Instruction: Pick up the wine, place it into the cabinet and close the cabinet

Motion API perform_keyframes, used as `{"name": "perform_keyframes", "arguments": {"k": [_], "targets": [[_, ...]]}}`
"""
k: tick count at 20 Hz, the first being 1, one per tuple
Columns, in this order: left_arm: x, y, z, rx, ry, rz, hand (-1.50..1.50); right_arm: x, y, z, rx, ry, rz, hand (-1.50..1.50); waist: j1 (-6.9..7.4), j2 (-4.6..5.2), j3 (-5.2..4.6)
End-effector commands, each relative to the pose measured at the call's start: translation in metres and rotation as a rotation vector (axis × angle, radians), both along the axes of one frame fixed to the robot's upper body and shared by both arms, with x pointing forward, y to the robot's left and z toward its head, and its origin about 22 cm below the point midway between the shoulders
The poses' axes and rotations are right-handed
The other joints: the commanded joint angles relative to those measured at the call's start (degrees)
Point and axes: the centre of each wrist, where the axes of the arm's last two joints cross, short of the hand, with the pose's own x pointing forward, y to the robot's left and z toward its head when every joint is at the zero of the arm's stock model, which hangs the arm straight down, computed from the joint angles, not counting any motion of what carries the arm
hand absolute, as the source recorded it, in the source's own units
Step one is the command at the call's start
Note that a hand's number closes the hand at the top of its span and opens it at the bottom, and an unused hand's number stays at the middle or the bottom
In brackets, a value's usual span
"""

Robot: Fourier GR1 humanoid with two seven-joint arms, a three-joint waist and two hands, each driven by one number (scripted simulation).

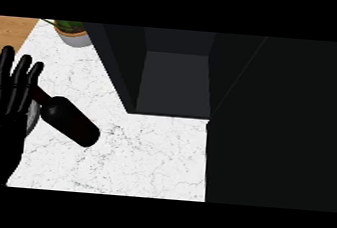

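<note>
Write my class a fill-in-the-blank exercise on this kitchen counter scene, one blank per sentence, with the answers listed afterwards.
1. The wine bottle is on the ____, not yet inside the cabinet.
2. The cabinet's door stands ____.
3. The black hand beside the bottle, fingers straight, is the robot's ____ one.

Answers: counter; open; left.
</note>
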Motion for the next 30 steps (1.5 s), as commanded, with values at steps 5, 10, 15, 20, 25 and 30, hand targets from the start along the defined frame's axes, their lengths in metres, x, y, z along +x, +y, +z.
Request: {"name": "perform_keyframes", "arguments": {"k": [5, 10, 15, 20, 25, 30], "targets": [[0.063, 0.073, 0.012, -0.103, 0.054, -0.045, -1.50, -0.025, 0.001, 0.004, 0.013, 0.000, -0.024, -1.50, -0.56, -0.05, 1.69], [0.077, 0.054, -0.019, -0.407, 0.342, -0.193, -1.50, -0.047, 0.013, -0.003, 0.029, 0.224, 0.263, -1.50, -1.41, -0.17, 1.66], [0.106, 0.080, 0.009, -0.465, 0.373, -0.233, -1.50, -0.061, -0.004, 0.011, 0.067, 0.247, 0.254, -1.50, -0.34, -0.19, 1.74], [0.098, 0.074, 0.012, -0.464, 0.393, -0.242, -1.50, -0.060, -0.003, 0.025, 0.046, 0.248, 0.247, -1.50, 0.36, -0.25, 1.75], [0.104, 0.054, 0.017, -0.440, 0.402, -0.242, -1.50, -0.048, -0.005, 0.032, 0.048, 0.245, 0.252, -1.50, 0.43, -0.22, 1.76], [0.117, 0.075, 0.003, -0.450, 0.385, -0.235, -1.50, -0.064, -0.012, 0.027, 0.050, 0.250, 0.244, -1.50, 0.10, -0.19, 1.76]]}}
